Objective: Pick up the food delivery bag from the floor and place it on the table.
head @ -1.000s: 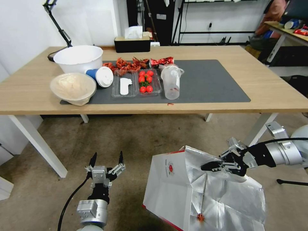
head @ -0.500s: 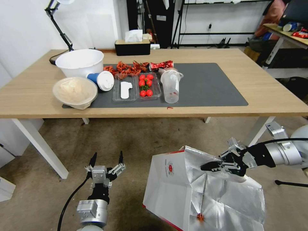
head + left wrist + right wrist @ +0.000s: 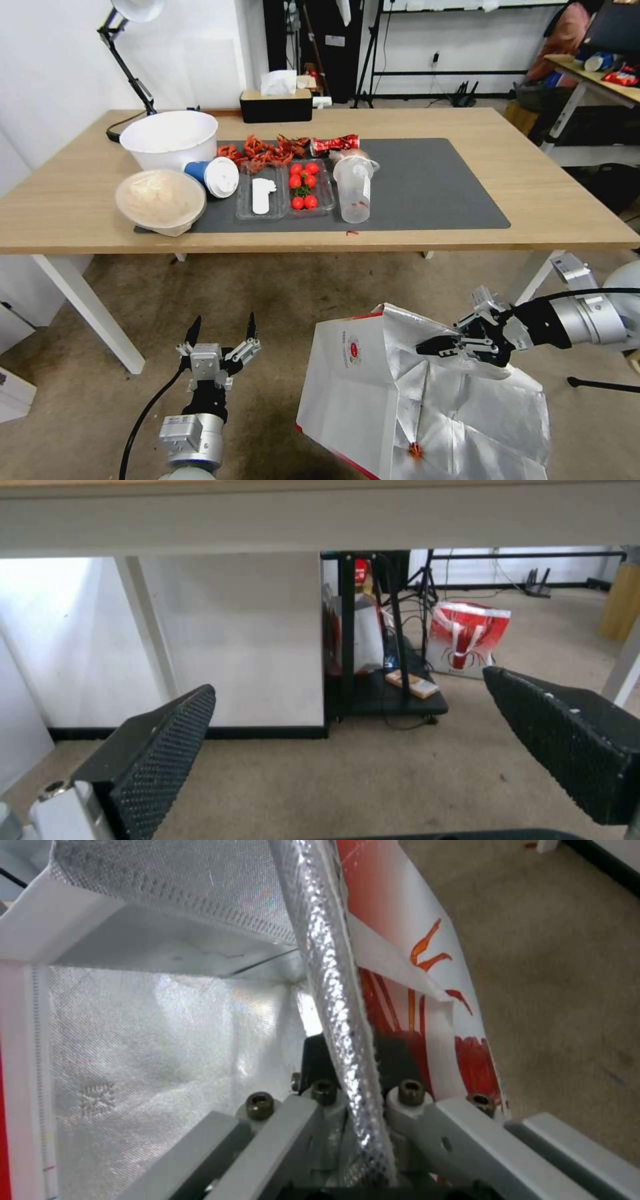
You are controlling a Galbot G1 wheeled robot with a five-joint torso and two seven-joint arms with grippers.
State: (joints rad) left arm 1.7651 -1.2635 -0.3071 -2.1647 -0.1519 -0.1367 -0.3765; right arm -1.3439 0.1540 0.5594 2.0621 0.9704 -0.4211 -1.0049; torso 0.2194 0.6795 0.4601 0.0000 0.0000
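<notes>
Bag (image 3: 373,393) low at near right, short of the surface (image 3: 533,180). Right gripper (image 3: 437,347) clenched on thin foil rim only. Left gripper (image 3: 222,330) released, idle at near left. Risks: rim tearing or slipping free; bag snagging surface edge; cup (image 3: 353,190) knocked.

You get even, bright indoor light; foil lining (image 3: 167,1050) glares, and close edges look perhaps slightly soft.
</notes>
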